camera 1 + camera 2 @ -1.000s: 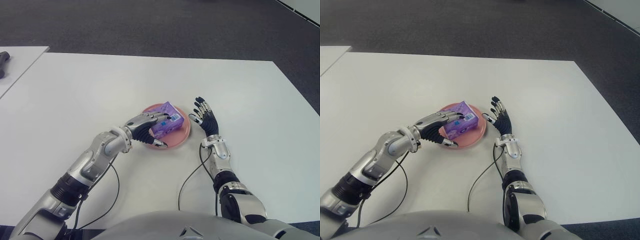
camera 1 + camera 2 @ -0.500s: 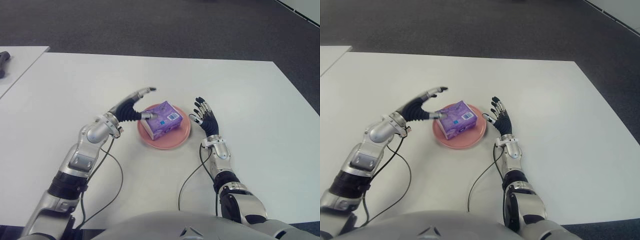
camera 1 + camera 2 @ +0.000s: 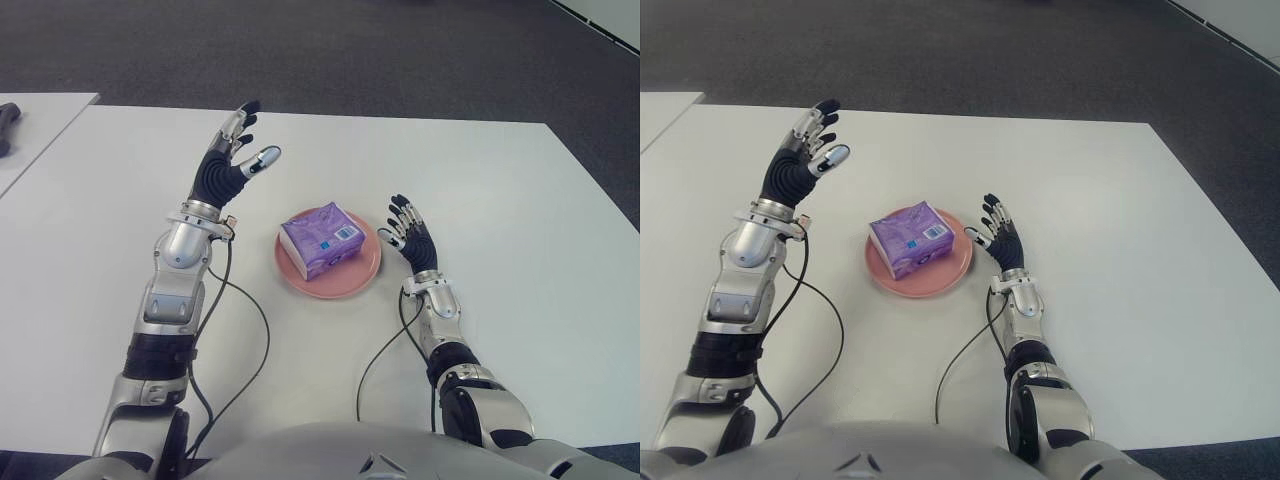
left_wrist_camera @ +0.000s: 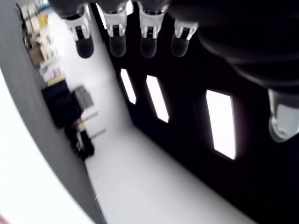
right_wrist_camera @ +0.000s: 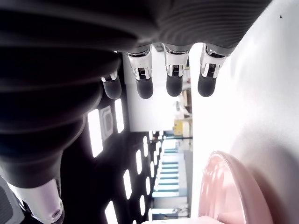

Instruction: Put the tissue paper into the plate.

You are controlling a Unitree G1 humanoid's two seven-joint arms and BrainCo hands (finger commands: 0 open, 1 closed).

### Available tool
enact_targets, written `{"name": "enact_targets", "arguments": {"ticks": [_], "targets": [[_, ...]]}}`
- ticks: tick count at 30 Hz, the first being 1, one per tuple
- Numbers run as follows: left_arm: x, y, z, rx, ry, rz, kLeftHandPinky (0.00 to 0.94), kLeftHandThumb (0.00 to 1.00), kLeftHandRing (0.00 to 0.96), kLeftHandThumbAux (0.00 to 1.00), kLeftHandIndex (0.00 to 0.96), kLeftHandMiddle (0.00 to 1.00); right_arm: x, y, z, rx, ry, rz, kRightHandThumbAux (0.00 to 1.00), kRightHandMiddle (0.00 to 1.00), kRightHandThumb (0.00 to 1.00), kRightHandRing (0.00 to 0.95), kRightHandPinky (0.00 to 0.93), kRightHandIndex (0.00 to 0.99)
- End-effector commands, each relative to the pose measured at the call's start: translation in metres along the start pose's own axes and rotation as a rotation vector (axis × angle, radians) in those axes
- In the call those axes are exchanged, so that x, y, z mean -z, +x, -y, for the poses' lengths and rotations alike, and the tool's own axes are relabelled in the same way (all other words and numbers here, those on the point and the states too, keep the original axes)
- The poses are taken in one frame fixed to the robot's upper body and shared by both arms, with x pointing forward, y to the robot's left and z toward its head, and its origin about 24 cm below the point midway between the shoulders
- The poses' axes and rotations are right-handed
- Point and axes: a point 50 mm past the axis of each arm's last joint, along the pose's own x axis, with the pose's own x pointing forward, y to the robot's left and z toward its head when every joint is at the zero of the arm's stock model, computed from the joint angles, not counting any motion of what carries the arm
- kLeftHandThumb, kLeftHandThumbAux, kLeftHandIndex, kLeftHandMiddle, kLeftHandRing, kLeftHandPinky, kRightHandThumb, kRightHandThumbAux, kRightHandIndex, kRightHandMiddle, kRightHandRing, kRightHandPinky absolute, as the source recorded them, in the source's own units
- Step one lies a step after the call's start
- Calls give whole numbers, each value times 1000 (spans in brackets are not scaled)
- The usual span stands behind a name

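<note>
Tissue paper [image 3: 321, 238] sat in the plate [image 3: 352, 283]; left hand [image 3: 228, 165], upper left, and right hand [image 3: 410, 236] were spread, empty; only a returning hand could dislodge it.

one tissue pack [image 3: 320, 238], one plate [image 3: 356, 276], one table [image 3: 500, 200], two hands.

Your left hand [image 3: 228, 162] is raised up high, forearm nearly vertical, fingers spread and pointing up and away, holding nothing. Your right hand [image 3: 410, 233] sits lower and closer in, palm turned toward the left, fingers straight and loosely fanned, also holding nothing. Both forearms have cables trailing off the wrists.
</note>
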Motion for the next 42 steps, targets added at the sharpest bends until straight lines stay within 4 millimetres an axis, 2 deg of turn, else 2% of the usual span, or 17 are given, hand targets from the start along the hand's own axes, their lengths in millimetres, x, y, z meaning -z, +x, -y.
{"name": "enact_targets", "arguments": {"ticks": [1, 12, 24, 28, 35, 42], "targets": [[5, 0, -3, -71, -27, -17, 26, 0, 0, 340, 0, 0, 41, -48, 1, 65, 61, -189, 706, 17, 81, 2, 44, 42], [7, 0, -7, -117, -45, -33, 32, 0, 0, 269, 38, 0, 41, -49, 3, 65, 60, -189, 706, 17, 81, 2, 44, 42], [20, 7, -14, -229, -29, -78, 17, 0, 0, 293, 12, 2, 41, -48, 3, 65, 61, -190, 706, 17, 81, 2, 44, 42], [42, 13, -5, -260, -37, -153, 8, 0, 0, 311, 3, 0, 41, -48, 3, 65, 61, -190, 706, 17, 81, 2, 44, 42], [85, -14, 29, -220, -42, -283, 0, 0, 0, 410, 0, 0, 41, -48, 2, 65, 61, -189, 706, 17, 81, 2, 44, 42], [100, -19, 29, -154, 6, -323, 0, 0, 0, 469, 0, 0, 42, -48, 1, 64, 61, -189, 706, 17, 81, 2, 44, 42]]}}
